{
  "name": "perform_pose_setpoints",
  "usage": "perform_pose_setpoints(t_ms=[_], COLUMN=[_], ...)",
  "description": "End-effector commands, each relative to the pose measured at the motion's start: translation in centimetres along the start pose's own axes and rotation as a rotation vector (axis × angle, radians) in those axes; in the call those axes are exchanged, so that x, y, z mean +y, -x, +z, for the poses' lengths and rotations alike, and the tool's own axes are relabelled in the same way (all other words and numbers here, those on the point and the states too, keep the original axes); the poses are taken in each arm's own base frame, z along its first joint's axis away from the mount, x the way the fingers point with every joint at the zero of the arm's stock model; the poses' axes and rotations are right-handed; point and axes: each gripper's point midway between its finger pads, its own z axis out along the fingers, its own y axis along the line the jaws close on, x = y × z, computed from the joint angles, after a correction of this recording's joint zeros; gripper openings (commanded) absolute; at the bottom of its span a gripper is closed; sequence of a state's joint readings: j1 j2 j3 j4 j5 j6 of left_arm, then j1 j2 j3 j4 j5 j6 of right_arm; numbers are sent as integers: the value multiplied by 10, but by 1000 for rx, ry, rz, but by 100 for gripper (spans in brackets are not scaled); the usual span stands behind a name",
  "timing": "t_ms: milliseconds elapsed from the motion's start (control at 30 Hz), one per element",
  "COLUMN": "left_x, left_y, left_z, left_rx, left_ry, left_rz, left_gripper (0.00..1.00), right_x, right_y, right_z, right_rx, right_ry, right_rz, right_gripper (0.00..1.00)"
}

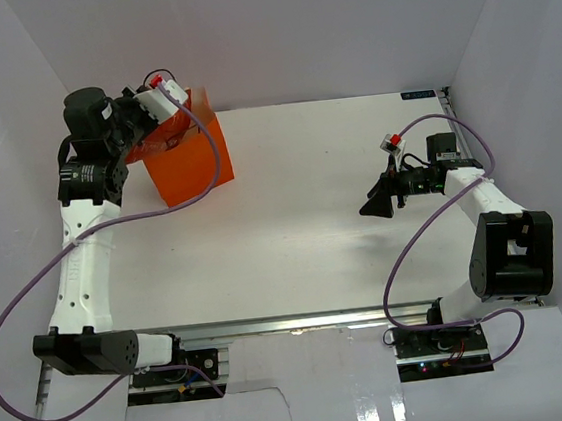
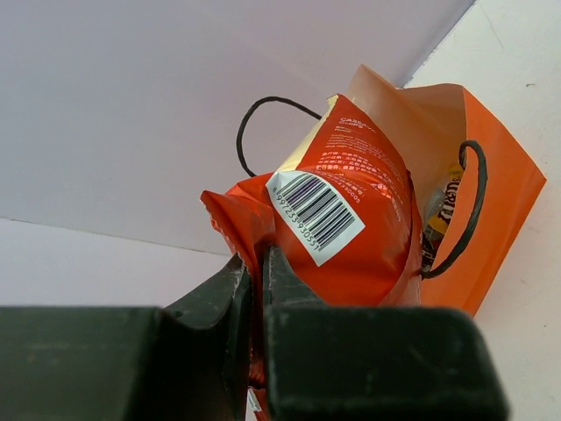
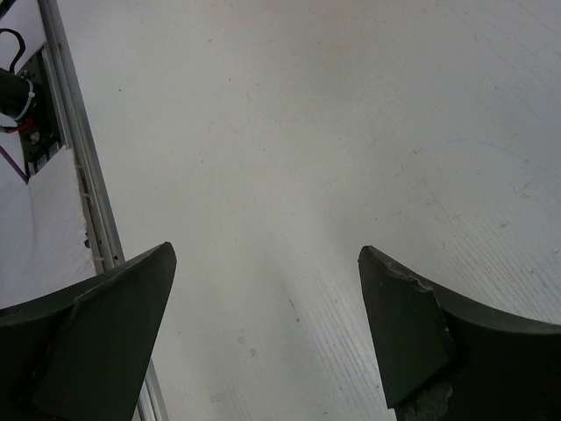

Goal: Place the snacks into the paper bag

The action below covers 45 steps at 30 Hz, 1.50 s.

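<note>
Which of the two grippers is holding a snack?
The left gripper, shut on a corner of the red chip bag at the mouth of the orange paper bag; the right gripper hangs open, holding nothing.

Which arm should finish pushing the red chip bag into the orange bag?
Left. The left hand is shut on the red chip bag, right at the paper bag's mouth. The right hand is open, holding nothing, over the table far from the bag.
</note>
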<state>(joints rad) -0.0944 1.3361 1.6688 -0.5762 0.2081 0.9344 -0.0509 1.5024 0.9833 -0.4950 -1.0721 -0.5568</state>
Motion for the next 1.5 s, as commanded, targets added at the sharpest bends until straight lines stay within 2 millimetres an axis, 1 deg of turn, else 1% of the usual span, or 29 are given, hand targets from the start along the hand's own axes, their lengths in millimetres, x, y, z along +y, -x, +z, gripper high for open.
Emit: perform_pose_setpoints(t_ms=[0,167,400,533,600,633,667,733,767,800,833,867,900,933,967,1000,1033,1067,1100,1133,1167,1200,1233,1267,1300,1333,1367,1433,1467], left_x=[27,28,17,17,26,29,39,54,59,66,67,65,53,49,39,28,-3,-9,-49,-66,-75,-94,-129,-142,-155,-177,-182,-194,-202], left_y=[15,18,19,19,25,30,37,58,66,81,89,96,93,99,100,98,83,89,69,64,71,68,50,48,43,29,28,20,13], left_z=[-3,-2,-2,-1,-3,-3,-6,-15,-19,-27,-36,-41,-40,-56,-61,-65,-57,-79,-68,-71,-89,-90,-83,-90,-92,-90,-98,-102,-102], left_rx=[-48,-64,-88,-95,-114,-127,-155,-226,-259,-309,-341,-380,-380,-410,-430,-431,-387,-432,-373,-371,-426,-408,-342,-338,-318,-269,-284,-275,-256], left_ry=[100,102,74,79,110,125,161,204,213,216,218,204,172,168,143,117,49,44,-40,-78,-108,-168,-240,-273,-301,-334,-332,-333,-336], left_rz=[32,18,-15,-27,-47,-92,-118,-244,-290,-334,-390,-519,-585,-645,-783,-852,-921,-962,-1100,-1155,-1184,-1266,-1320,-1338,-1351,-1371,-1365,-1350,-1347], left_gripper=[19,37,44,46,47,48,50,62,72,81,98,98,98,98,98,98,98,98,98,98,98,98,98,98,98,98,98,98,98], right_x=[0,0,-1,-1,-2,-1,-1,-3,-5,-7,-14,-18,-22,-34,-38,-48,-54,-56,-63,-66,-65,-63,-60,-54,-53,-51,-51,-53,-49], right_y=[3,4,5,5,5,5,7,7,7,12,11,12,18,16,19,21,24,30,33,37,45,49,53,63,67,74,79,85,88], right_z=[0,0,-1,0,0,-1,-1,-2,-3,-6,-9,-11,-15,-21,-25,-34,-40,-47,-56,-62,-69,-75,-78,-83,-87,-91,-93,-100,-102], right_rx=[-15,-16,-16,-15,-15,-14,-14,-3,4,11,35,48,59,94,104,139,152,155,173,174,165,172,167,150,143,125,99,73,58], right_ry=[3,3,1,2,0,1,-1,-16,-26,-45,-90,-114,-151,-224,-260,-336,-382,-425,-493,-533,-568,-589,-596,-612,-628,-649,-675,-727,-735], right_rz=[-17,-17,-18,-13,-14,-11,-15,-23,-26,-36,-47,-54,-73,-75,-92,-106,-120,-139,-156,-163,-184,-206,-232,-270,-273,-283,-248,-241,-244], right_gripper=[90,90,90,90,90,90,90,90,90,90,90,90,90,90,90,90,90,90,90,90,90,90,90,90,90,90,90,90,90])
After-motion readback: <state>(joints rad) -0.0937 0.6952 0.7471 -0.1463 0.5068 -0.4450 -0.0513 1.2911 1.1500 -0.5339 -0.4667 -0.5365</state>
